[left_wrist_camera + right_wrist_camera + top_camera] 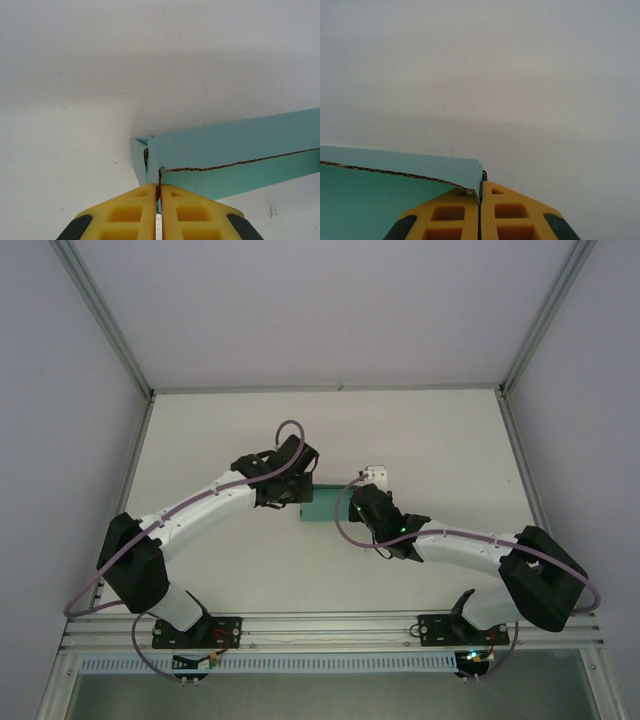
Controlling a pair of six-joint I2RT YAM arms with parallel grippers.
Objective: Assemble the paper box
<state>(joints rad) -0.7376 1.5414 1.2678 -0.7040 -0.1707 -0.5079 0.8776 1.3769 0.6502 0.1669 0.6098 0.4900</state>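
The teal-green paper box [325,506] is held partly folded above the white table, between the two arms. My left gripper [298,496] meets its left end, and my right gripper [352,508] meets its right end. In the left wrist view the yellow fingers [140,210] are shut on a thin upright corner flap of the paper box [235,145], pinched at the left gripper [158,186]; a raw corrugated edge runs off to the right. In the right wrist view the right gripper [481,184] is shut on the corner of a teal wall of the paper box [380,200].
The white table [420,430] has open surface behind and on both sides of the box. Aluminium frame rails [330,390] border it at the back and sides, and the arm bases stand on the near rail [330,625].
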